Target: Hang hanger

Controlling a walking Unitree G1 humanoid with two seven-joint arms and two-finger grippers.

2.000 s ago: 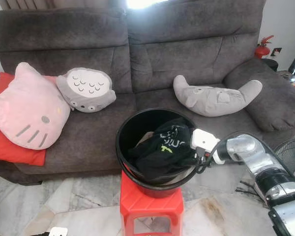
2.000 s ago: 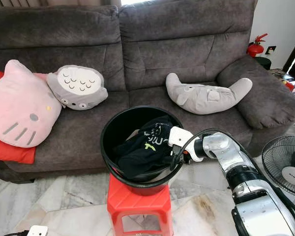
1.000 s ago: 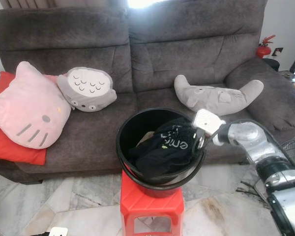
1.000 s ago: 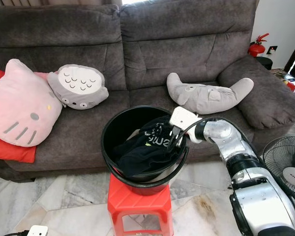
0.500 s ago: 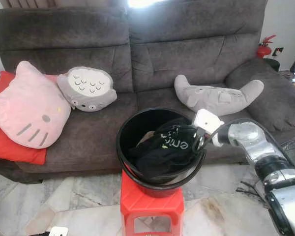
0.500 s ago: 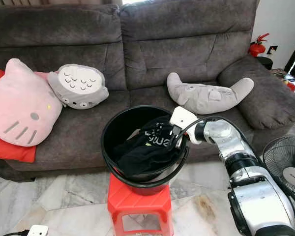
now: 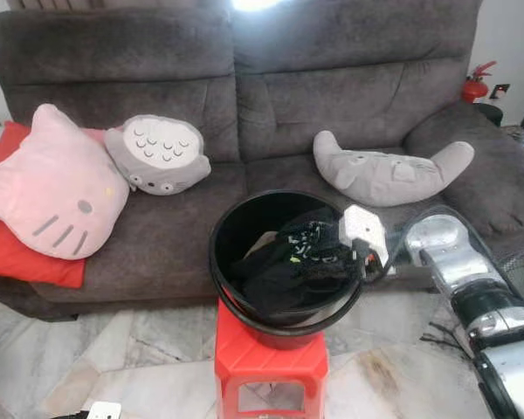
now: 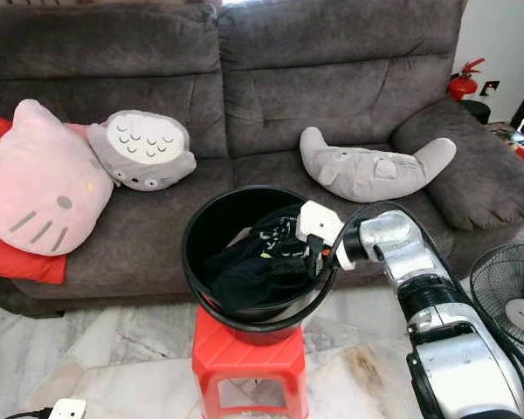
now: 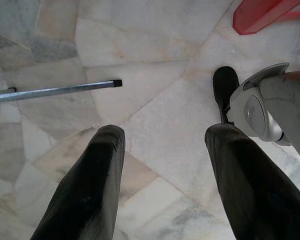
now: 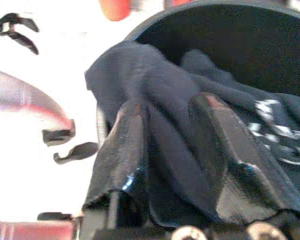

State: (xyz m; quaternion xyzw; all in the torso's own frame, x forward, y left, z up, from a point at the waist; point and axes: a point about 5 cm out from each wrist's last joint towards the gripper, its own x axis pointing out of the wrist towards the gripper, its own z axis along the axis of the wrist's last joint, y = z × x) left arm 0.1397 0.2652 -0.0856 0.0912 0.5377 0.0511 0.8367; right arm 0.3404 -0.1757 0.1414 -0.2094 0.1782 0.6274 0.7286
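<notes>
Starting at your left, the pink cat cushion (image 7: 52,196) and the grey owl cushion (image 7: 162,155) lie on the sofa (image 7: 349,78) at about 10 and 11 o'clock from the bucket, well clear of the work. Your left claw (image 9: 162,165) hangs idle over the marble floor (image 9: 140,45), its fingers spread wide and holding nothing.

At the centre, the black bucket (image 7: 230,229) stands on the red stool (image 7: 271,367), with the dark clothes (image 7: 288,271) heaped inside. You have no hanger in plain sight here; if one is in the bucket, it is buried under the cloth, and I cannot tell.

At the bucket's 3 o'clock rim, your right claw (image 10: 172,150) is pinched onto a fold of the dark clothes, the cloth bunched between the fingers (image 10: 125,150).

The risks, as I judge them: lift from here and you may bring up only fabric, not a hanger. If the cloth snags on the rim or on something beneath, the pull could tip the bucket off the small stool. A thin pinch of cloth could also slip free mid-lift.

At the far right, the grey crescent cushion (image 7: 389,175) lies at about 1 o'clock.
</notes>
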